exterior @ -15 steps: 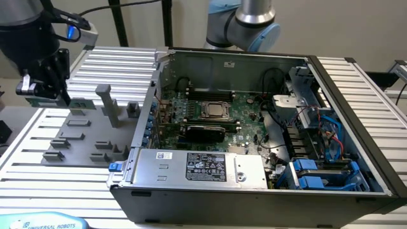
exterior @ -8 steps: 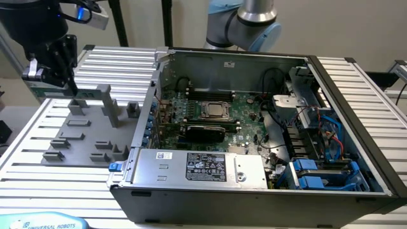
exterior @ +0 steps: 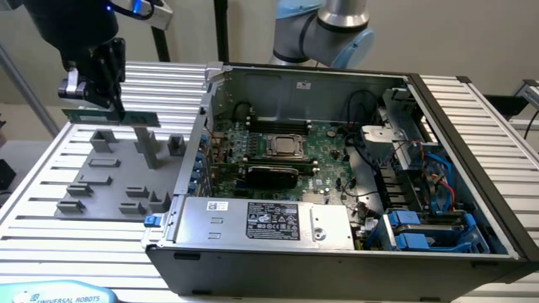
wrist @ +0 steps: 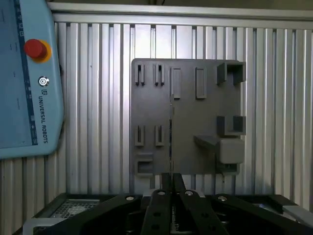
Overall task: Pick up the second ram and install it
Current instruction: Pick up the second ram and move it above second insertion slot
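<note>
The gripper (exterior: 113, 107) is seen at the far part of the exterior view's left, raised above the grey fixture plate (exterior: 110, 183); its fingers are pressed onto the second ram (exterior: 139, 118), which is pinched near its middle and held roughly level, on edge, with the green board jutting out on both sides of the fingers; the stick is held clear of the plate, apart from the upright grey blocks (exterior: 145, 145) beneath it. In the wrist view the gripper (wrist: 172, 185) is shown with its two dark fingers closed on the second ram (wrist: 171, 132), which is seen edge-on as a thin dark line across the fixture plate (wrist: 195, 147). To the exterior view's right of the plate, the open computer case (exterior: 337, 271) is set on the ribbed aluminium table (exterior: 50, 252); inside it the motherboard (exterior: 324, 158) is exposed, with the square silver processor (exterior: 286, 146) near its middle and the silver power supply (exterior: 261, 221) along the near wall. In the wrist view a teach pendant (wrist: 19, 98) with a red button (wrist: 35, 49) is seen on the table beside the plate.
</note>
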You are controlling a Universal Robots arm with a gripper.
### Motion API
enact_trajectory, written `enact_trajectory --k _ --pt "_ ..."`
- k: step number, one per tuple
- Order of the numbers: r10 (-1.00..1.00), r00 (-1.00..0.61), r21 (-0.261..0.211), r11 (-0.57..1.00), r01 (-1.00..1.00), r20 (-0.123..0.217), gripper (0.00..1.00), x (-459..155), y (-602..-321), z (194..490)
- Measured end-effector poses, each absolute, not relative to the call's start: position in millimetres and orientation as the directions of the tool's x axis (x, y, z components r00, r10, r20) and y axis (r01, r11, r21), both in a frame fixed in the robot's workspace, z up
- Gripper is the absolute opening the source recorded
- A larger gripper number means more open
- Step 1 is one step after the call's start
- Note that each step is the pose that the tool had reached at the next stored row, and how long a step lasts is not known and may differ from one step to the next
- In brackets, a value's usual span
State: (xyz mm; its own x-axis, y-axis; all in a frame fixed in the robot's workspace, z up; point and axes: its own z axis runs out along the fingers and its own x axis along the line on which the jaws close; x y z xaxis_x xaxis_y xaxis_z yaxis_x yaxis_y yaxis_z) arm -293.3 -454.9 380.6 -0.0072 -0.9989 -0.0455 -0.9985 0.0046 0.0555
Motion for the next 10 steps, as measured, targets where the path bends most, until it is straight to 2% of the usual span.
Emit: enact_trajectory --k 10 --pt "-0.999 -0.007 0.055 0.005 -0.998 -0.046 0.13 -248 -455 388"
